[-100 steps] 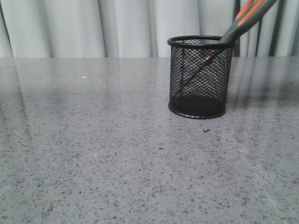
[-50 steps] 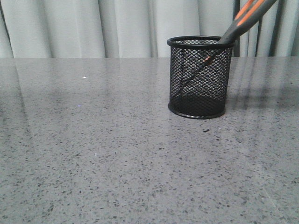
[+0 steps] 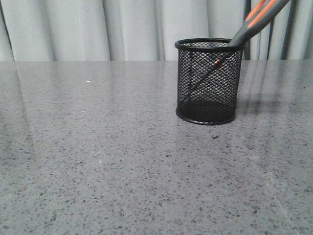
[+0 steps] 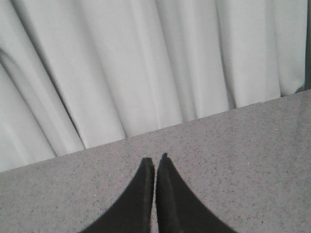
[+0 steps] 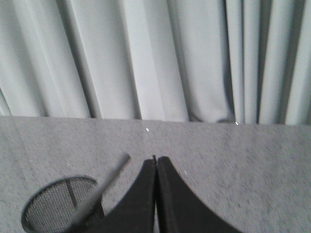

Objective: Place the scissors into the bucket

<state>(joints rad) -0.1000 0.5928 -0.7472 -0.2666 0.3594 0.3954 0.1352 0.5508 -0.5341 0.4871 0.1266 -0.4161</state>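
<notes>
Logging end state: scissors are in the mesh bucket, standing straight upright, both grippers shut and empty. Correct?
Not upright. In the front view the scissors lean steeply, handles resting on the rim of the bucket and sticking out up to the right. The rest holds: left gripper and right gripper are shut and empty.

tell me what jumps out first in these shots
The black wire-mesh bucket stands upright on the speckled grey table, right of centre in the front view. The scissors lean in it blades down, their grey and orange handles poking out past its rim to the upper right. Both the left gripper and right gripper are shut and hold nothing.
</notes>
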